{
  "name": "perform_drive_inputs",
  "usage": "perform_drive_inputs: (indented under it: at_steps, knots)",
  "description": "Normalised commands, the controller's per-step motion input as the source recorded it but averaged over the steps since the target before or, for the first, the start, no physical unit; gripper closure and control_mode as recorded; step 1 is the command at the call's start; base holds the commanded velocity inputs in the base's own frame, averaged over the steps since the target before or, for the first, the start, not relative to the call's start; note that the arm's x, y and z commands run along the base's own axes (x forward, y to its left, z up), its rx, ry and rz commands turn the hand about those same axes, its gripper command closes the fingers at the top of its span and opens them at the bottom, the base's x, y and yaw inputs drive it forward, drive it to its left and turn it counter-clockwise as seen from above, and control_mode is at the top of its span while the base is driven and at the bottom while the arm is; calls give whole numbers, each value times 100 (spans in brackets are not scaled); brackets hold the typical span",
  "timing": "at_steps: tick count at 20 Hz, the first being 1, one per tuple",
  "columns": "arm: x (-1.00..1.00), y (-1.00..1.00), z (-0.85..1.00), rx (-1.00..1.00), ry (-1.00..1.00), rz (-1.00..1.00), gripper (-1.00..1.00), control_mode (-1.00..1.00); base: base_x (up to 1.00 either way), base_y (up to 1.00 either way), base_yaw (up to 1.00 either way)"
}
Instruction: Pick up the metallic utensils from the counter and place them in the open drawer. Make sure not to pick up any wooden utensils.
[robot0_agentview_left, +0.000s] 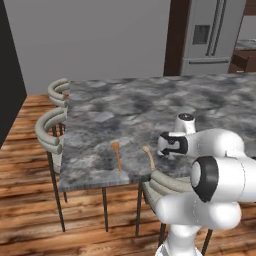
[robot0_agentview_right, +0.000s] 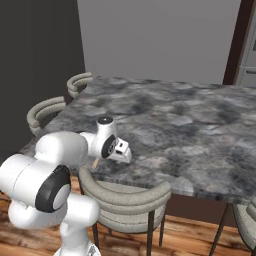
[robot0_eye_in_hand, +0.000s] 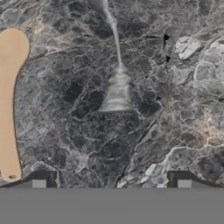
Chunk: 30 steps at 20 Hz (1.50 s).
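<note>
One slim silver utensil (robot0_eye_in_hand: 114, 70) lies on the counter (robot0_eye_in_hand: 175, 109), upper centre of the hand view, its long axis running top to bottom. Gripper (robot0_eye_in_hand: 111, 181) open and empty, directly below it; pale wooden spoon (robot0_eye_in_hand: 9, 100) at left edge.

The silver utensil (robot0_eye_in_hand: 116, 83) on the counter (robot0_eye_in_hand: 175, 109) runs off the top edge of the hand view, its head end cut off. The pale wooden spoon (robot0_eye_in_hand: 9, 105) is cropped by the left edge. In the right base view, the arm's wrist covers nearly all of that spoon.

home kitchen: steel fridge (robot0_agentview_left: 212, 35), marbled stone counter (robot0_agentview_left: 130, 107), stools (robot0_agentview_left: 50, 132), wood floor (robot0_agentview_left: 30, 210).
</note>
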Motion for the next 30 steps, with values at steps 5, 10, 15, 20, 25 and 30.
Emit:
perform_drive_inputs:
  at_steps: [5, 10, 15, 20, 25, 30]
  knots:
    - [59, -12, -9, 0, 0, -3, -100, -100, 0, 0, 0]
    - [40, -13, -40, 0, 2, -1, -100, -100, 0, 0, 0]
    - [50, -5, -39, 0, 2, 0, -100, -100, 0, 0, 0]
    - [32, -3, -46, 0, 6, 0, -100, -100, 0, 0, 0]
    - [20, 0, -62, 0, 6, -2, 100, -100, 0, 0, 0]
    - [-4, -2, -78, 0, 6, -4, 100, -100, 0, 0, 0]
